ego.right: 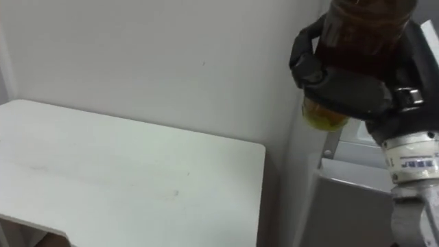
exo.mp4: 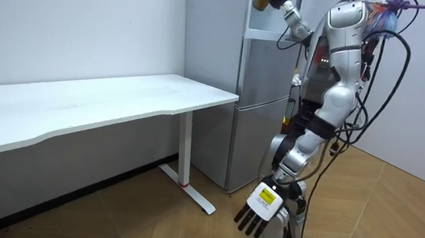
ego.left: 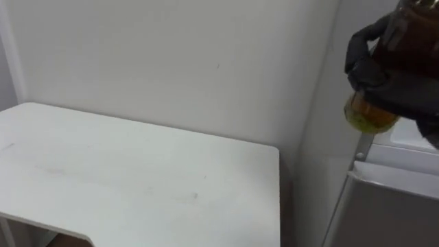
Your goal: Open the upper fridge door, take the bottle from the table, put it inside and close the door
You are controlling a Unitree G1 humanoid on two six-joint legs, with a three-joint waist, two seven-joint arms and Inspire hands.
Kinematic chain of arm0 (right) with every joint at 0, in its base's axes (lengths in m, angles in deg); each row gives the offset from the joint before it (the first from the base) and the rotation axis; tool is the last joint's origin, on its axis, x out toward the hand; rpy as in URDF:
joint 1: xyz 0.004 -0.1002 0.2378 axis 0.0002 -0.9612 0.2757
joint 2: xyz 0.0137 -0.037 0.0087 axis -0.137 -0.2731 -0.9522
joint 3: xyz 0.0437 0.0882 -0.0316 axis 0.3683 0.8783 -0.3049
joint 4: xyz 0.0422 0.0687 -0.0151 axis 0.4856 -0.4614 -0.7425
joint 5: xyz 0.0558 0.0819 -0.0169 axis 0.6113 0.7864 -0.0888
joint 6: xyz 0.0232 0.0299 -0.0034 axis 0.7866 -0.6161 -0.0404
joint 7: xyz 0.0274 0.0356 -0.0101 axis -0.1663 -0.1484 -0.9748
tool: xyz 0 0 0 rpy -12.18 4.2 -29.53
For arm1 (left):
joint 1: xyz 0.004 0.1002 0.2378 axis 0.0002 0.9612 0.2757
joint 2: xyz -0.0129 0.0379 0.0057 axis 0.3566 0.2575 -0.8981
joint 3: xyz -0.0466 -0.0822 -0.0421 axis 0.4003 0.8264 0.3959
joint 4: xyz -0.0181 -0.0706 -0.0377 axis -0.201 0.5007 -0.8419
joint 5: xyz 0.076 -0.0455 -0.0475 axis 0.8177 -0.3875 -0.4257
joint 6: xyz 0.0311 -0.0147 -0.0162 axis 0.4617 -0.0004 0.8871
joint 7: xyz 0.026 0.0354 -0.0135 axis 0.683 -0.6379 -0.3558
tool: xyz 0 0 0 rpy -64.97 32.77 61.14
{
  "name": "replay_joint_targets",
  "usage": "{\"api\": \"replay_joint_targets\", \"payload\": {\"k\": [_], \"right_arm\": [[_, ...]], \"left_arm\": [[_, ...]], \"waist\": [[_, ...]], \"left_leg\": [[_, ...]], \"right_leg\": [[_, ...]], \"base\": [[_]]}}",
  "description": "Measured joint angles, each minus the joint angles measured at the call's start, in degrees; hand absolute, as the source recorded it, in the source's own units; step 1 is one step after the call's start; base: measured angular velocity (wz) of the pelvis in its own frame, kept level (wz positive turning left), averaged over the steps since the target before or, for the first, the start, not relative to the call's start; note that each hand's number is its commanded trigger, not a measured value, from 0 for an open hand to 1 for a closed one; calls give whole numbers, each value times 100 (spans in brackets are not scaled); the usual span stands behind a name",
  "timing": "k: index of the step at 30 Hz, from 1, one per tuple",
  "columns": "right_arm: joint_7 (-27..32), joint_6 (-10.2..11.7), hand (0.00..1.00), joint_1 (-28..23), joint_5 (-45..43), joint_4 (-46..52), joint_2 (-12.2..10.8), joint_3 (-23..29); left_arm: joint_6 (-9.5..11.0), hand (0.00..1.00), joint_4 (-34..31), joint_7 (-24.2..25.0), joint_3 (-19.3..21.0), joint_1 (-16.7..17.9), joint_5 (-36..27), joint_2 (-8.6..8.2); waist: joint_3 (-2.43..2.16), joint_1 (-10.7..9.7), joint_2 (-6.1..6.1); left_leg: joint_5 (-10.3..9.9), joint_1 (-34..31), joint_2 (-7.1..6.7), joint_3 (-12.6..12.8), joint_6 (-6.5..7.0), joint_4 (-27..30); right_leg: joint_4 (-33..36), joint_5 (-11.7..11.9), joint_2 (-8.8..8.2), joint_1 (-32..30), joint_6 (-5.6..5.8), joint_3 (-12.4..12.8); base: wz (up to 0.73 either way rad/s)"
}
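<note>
Your right hand point(ego.right: 350, 82) is holding one bottle point(ego.right: 370, 24) high at the far right of the scene, up against the top part of the tall grey fridge point(exo.mp4: 264, 108). The dark fingers are clenching round the bottle's lower body, and its rounded yellowish base is showing just below them.

The bottle is looking clear and well filled with amber-brown liquid. Judge it as fairly heavy for its size, stiff in the wall, and smooth enough to slide in the hand. The hold round the body near the base seems sound, and a firm squeeze is likely needed while you are reaching in.

Your left hand point(exo.mp4: 260, 211) is hanging low beside the robot's leg, near the floor, with its fingers straight and released, carrying nothing.

Counting: one bottle, one fridge with an upper and a lower door, and one white worktop point(ego.left: 137, 178) standing just left of the fridge, against the wall. The upper door is standing open.
</note>
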Motion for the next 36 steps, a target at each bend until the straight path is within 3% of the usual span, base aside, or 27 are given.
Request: {"api": "replay_joint_targets", "payload": {"k": [3,7,13,19,27,36], "right_arm": [[143,83,100,1,-24,113,5,109],[175,87,100,-2,7,76,5,111],[236,83,100,-4,133,-39,5,147],[417,73,100,-4,167,-699,6,333],[715,58,100,-5,234,-1195,13,396],[968,-8,100,516,886,-2631,303,397]], "left_arm": [[0,0,0,-31,-2,-27,-12,0],[0,0,-1,-67,-27,-15,-20,2],[0,0,-1,-124,-7,-33,-17,-4],[0,0,0,-171,-1,5,-9,-7],[0,0,-6,-177,127,87,-7,-7],[-2,0,-21,-176,144,87,-11,-25]], "waist": [[6,-33,4],[24,-227,21],[31,-312,27],[16,-309,-35],[6,-293,-14],[-18,-258,-62]], "left_leg": [[-13,15,55,144,-12,-1],[-57,12,96,156,-45,33],[-103,10,192,283,-83,80],[-107,44,198,286,-92,92],[-118,98,207,264,-106,75],[-117,0,194,242,-105,91]], "right_leg": [[-6,24,35,-16,-21,80],[-15,39,80,-4,-40,106],[-35,57,157,-16,-70,167],[-120,68,179,37,-88,163],[-147,68,198,77,-87,137],[-99,67,179,-7,-86,125]], "base": [[-14],[-7],[-9],[0],[0],[0]]}}
